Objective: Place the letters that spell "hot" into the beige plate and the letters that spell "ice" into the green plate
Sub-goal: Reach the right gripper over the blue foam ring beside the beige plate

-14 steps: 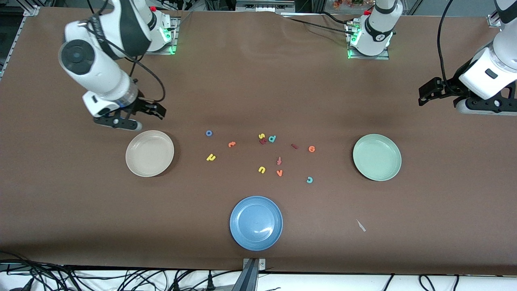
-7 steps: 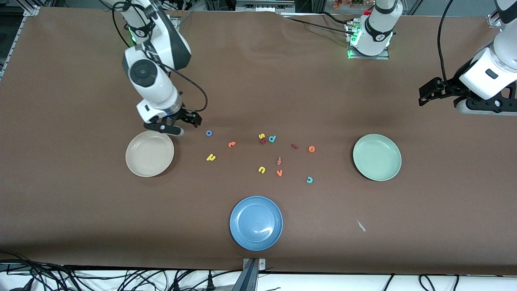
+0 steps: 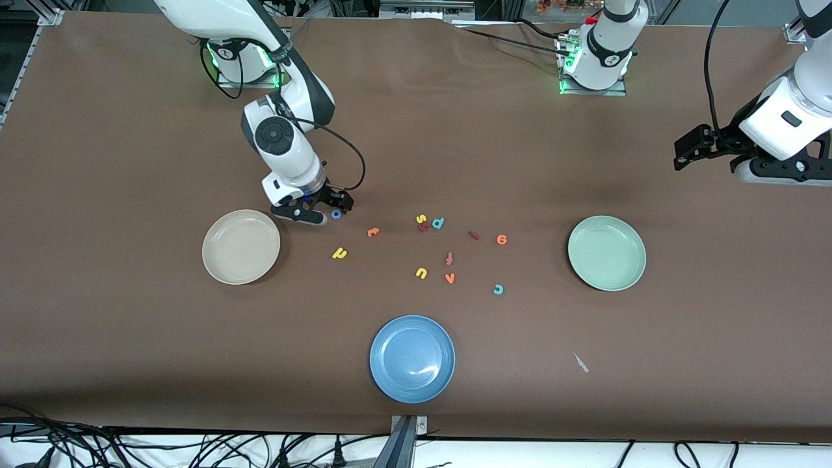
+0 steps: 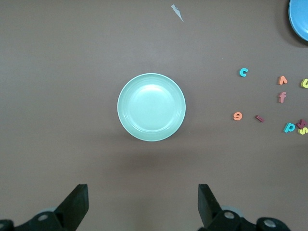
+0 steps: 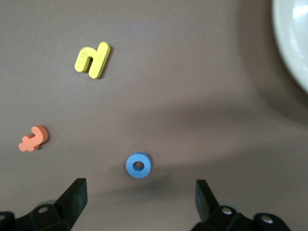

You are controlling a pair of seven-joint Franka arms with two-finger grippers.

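The beige plate (image 3: 240, 246) (image 5: 293, 43) lies toward the right arm's end of the table, and the green plate (image 3: 606, 253) (image 4: 151, 107) toward the left arm's end. Between them lie the blue o (image 3: 336, 214) (image 5: 139, 165), orange t (image 3: 372, 231) (image 5: 33, 138), yellow h (image 3: 339, 253) (image 5: 92, 59), dark red i (image 3: 474, 235) (image 4: 260, 118), orange e (image 3: 501, 239) (image 4: 237, 116) and teal c (image 3: 498, 289) (image 4: 244, 72). My right gripper (image 3: 316, 209) (image 5: 139, 192) hangs open low over the table, right beside the blue o and holding nothing. My left gripper (image 3: 690, 148) (image 4: 142, 197) waits open and empty, high over the left arm's end.
A blue plate (image 3: 412, 359) sits nearest the front camera. Other letters lie among the task's: yellow s (image 3: 420, 219), teal d (image 3: 438, 223), pinkish f (image 3: 448, 259), yellow u (image 3: 421, 273), orange v (image 3: 449, 278). A small white scrap (image 3: 580, 363) lies nearer the camera than the green plate.
My right arm has swept from the table's end past the beige plate toward the letters and now hangs at the blue o. The left arm has not moved.
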